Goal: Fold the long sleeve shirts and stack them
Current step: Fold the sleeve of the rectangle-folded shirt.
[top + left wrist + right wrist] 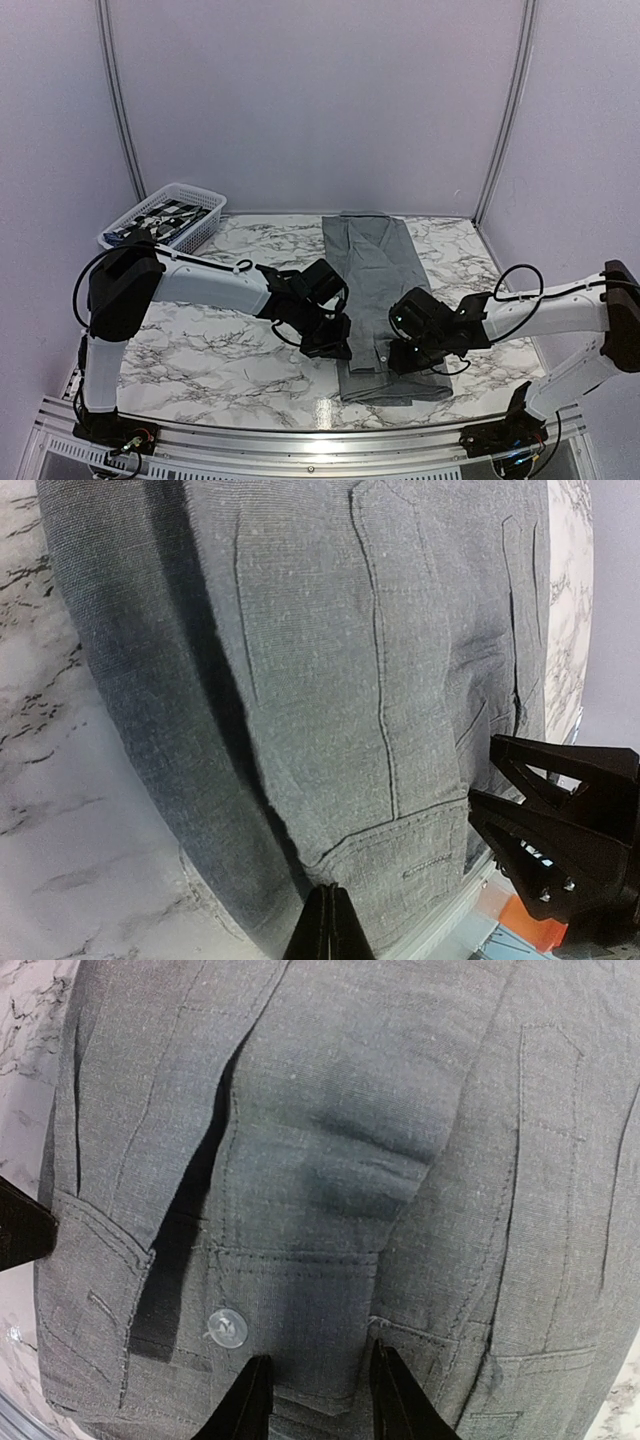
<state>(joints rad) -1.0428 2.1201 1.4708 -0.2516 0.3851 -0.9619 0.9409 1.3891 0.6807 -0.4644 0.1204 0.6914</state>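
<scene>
1. L gripper [330,895]: fingers [322,932] pressed tight together, no gap. The tips sit right at the left edge of the grey shirt [350,680]. Can't tell if any cloth is pinched.
2. R gripper [320,1355]: fingers [250,1405] partway apart, pointing down on a cuff [300,1290], just by a button [226,1327]. The cloth lies flat in the gap and doesn't look grabbed.
3. Shirt: lies in the middle of the table [200,340], folded into one long strip that runs from near to far. Sleeves are tucked on top, cuffs at the near end.
4. Step, I think: the long-way folds look done and the short-way fold comes next. No stack yet; I see only this one shirt on the table.
5. Next move needs both grippers to grab the two near corners, all layers, then lift together at the same height & carry them to the far end. L has to open first. If R takes just the cuff, the sleeve may pull out.
6. Arms: both reach in low from the sides w/ wrists bent down. They meet at the strip's near end, L at its left edge, R on its right part. Close, not touching.
7. Farther out: a white basket [210,222] at the far left w/ sth black-and-white in it, well apart from the shirt.
</scene>
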